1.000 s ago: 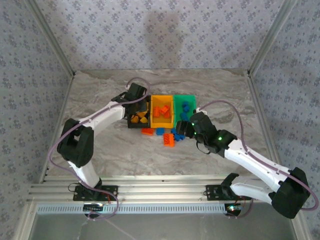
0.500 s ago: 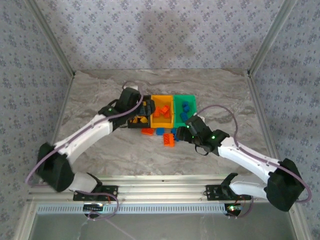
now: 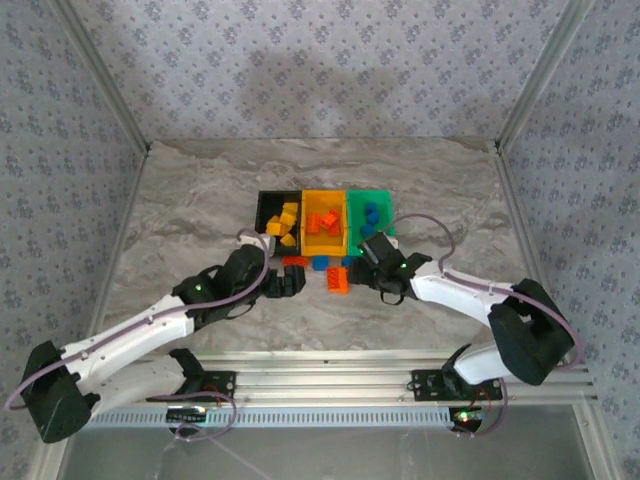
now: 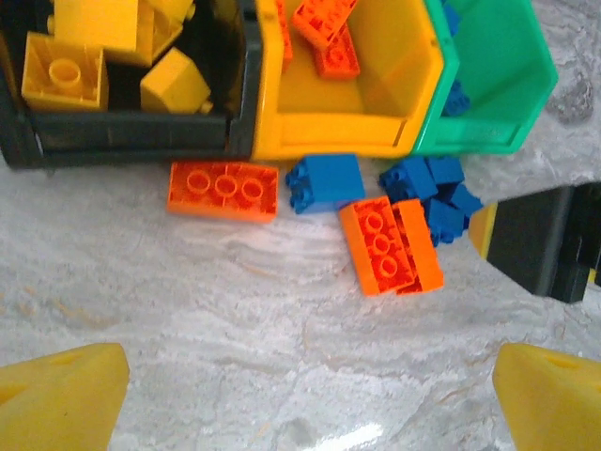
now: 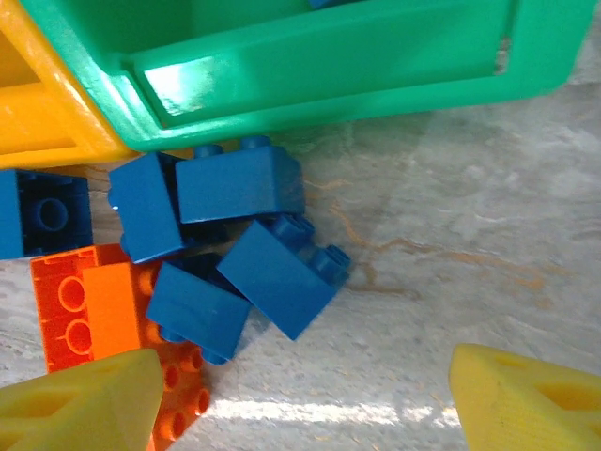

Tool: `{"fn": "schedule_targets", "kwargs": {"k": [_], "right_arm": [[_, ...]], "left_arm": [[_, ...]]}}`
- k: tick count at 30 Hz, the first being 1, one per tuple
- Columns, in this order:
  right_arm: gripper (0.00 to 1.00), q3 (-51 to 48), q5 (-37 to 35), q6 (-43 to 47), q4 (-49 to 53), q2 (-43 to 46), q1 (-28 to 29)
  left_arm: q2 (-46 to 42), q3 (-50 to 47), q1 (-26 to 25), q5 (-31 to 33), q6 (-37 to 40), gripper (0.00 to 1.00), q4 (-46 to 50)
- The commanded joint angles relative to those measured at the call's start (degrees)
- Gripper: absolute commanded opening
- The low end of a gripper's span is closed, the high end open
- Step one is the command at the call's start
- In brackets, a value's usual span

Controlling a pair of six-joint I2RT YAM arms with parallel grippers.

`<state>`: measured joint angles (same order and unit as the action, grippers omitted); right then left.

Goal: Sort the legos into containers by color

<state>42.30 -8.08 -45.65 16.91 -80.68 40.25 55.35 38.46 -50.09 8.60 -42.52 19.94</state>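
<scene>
Bright, even light puts white glare on the worktop (image 4: 362, 434) and green bin (image 5: 178, 83), a faint shadow on the back wall (image 3: 320, 65); close-ups look slightly soft.

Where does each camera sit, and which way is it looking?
Top external: high behind the bases, looking down on the table, the left arm, the right arm and three bins.
Left wrist: on the left arm, looking down past its own yellow fingertips at loose bricks before the bins.
Right wrist: likewise, own fingertips, above blue bricks by the green bin.
Shared: both wrist views show the orange brick pair.
</scene>
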Motion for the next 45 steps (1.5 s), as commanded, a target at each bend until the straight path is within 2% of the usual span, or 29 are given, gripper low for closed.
{"fn": "schedule_targets", "kwargs": {"k": [1, 13, 22, 26, 29, 35, 41, 45], "right_arm": [[0.83, 2.4, 0.8, 1.1, -3.2, -1.8, -0.4], [0.79, 4.1, 0.7, -2.7, 0.9, -9.1, -2.1], [0.67, -0.6, -4.8, -8.3, 9.2, -2.0, -2.3], [0.67, -1.4, -5.4, -6.3, 7.3, 2.2, -1.7], [0.72, -0.1, -4.1, -3.3, 4.5, 3.1, -0.1], [0.74, 4.2, -0.8, -1.8, 3.9, -4.3, 0.0], [0.66, 4.1, -0.7, -3.5, 3.1, -8.2, -1.8], [0.52, 3.7, -0.6, -3.4, 3.6, -8.6, -2.5]], "left_arm": [[-3.2, -1.6, -0.7, 1.1, -2.4, 1.00, 0.0], [-6.9, -4.7, -0.7, 2.8, -2.4, 1.00, 1.7], [-8.4, -5.5, -0.7, 3.5, -2.1, 1.00, 2.7], [-8.4, -6.3, -0.7, 3.6, -2.2, 1.00, 2.6], [-8.5, -6.6, -0.6, 3.8, -2.2, 1.00, 2.5], [-8.4, -6.4, -0.6, 4.4, -1.9, 1.00, 2.8], [-8.8, -6.3, -0.6, 4.5, -1.7, 1.00, 3.6], [-8.9, -6.5, -0.6, 4.5, -1.7, 1.00, 3.7]]}}
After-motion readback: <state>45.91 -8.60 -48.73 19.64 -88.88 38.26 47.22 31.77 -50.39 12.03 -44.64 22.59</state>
